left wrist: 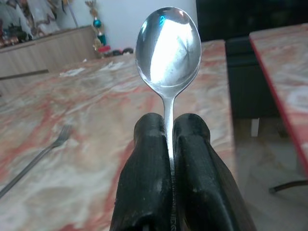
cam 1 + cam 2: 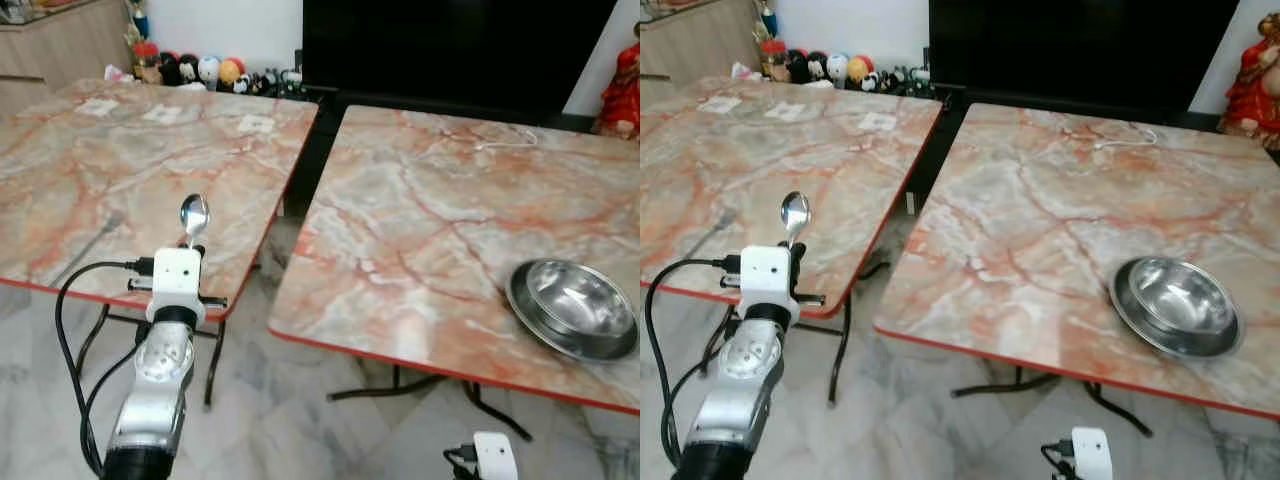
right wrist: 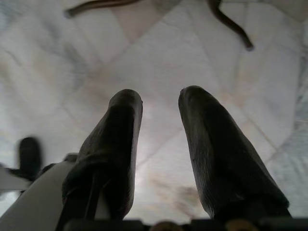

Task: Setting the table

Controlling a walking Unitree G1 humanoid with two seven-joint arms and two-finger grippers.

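The left gripper (image 1: 171, 139) is raised at the near edge of the left marble-patterned tabletop (image 2: 100, 190), its two black fingers (image 1: 147, 178) pressed together on the thin handle of a metal spoon (image 1: 168, 45). The spoon stands upright out of the fingertips, bowl uppermost, and in the head views its bowl (image 2: 194, 214) shows just above the white wrist housing. Further back on that same tabletop a fork (image 1: 36, 156) lies flat, well apart from the gripper, and three pale square items (image 2: 255, 124) sit in a row near the far edge. A second tabletop (image 2: 420, 220) of the same orange-veined pattern stands to the right across a narrow gap, carrying a round steel bowl (image 2: 573, 308) near its front edge and a thin white cable (image 2: 508, 140) toward its back. The right gripper (image 3: 161, 134) hangs low over the pale tiled floor (image 3: 154, 57), fingers apart with nothing between them. A row of small figurines (image 2: 190, 70) lines the back wall beside a dark cabinet (image 2: 450, 45).
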